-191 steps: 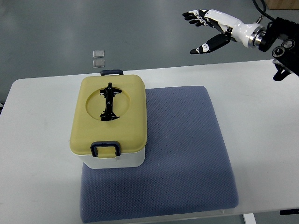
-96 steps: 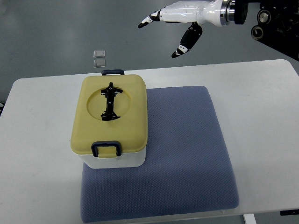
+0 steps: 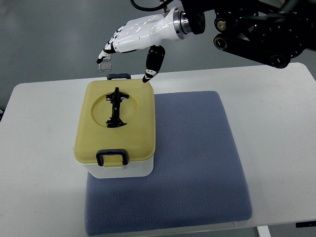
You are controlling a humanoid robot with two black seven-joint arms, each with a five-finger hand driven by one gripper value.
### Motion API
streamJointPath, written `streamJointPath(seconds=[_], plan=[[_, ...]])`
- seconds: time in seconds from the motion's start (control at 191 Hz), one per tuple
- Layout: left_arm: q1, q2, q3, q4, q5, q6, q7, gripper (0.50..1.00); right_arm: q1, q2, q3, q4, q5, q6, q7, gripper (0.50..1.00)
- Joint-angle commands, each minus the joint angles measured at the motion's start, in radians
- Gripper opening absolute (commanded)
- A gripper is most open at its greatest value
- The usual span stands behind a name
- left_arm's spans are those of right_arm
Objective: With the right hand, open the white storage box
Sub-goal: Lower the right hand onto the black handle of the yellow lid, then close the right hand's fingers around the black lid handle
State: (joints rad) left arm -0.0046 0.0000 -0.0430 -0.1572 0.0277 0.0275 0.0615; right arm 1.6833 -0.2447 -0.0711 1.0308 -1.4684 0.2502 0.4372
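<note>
One box sits on the far-left part of a blue-grey mat, which lies on a white table. The box has a white body and a pale yellow lid; the lid is down. A dark clasp hangs over the lid's near edge, and a second dark clasp sits at its far edge. A black folding handle lies flat in the round hollow on top of the lid.

Beyond the box, the right hand reaches in from the upper right on a white forearm and black arm. It hangs above the far edge of the box with its fingers spread and loose, holding nothing. The thumb points down toward the far-right corner of the lid; whether it touches is not clear. Two small clear squares lie on the grey floor past the table.
</note>
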Motion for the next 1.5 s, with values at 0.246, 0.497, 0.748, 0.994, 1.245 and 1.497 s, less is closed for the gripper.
streamJointPath(seconds=[0.246,0.497,0.748,0.994,1.245,1.497], plan=[[0.0,0.0,0.0,-0.001,0.0,0.0,0.0,1.0,0.001,0.035,-0.024,0.038,-0.043,0.0,0.001,0.93],[0.0,0.0,0.0,0.001,0.0,0.0,0.0,1.0,-0.007,0.087,-0.029,0.057,-0.055,-0.017,0.0,0.926],[0.0,0.0,0.0,0.001,0.0,0.0,0.0,1.0,-0.021,0.091,-0.064,0.048,-0.085,-0.06,-0.002,0.926],[0.0,0.0,0.0,-0.001,0.0,0.0,0.0,1.0,-0.04,0.093,-0.072,0.041,-0.104,-0.094,-0.002,0.919],[0.0,0.0,0.0,0.001,0.0,0.0,0.0,1.0,-0.059,0.093,-0.072,0.023,-0.131,-0.123,-0.003,0.836],[0.0,0.0,0.0,-0.001,0.0,0.0,0.0,1.0,-0.063,0.093,-0.072,0.017,-0.135,-0.131,-0.003,0.727]])
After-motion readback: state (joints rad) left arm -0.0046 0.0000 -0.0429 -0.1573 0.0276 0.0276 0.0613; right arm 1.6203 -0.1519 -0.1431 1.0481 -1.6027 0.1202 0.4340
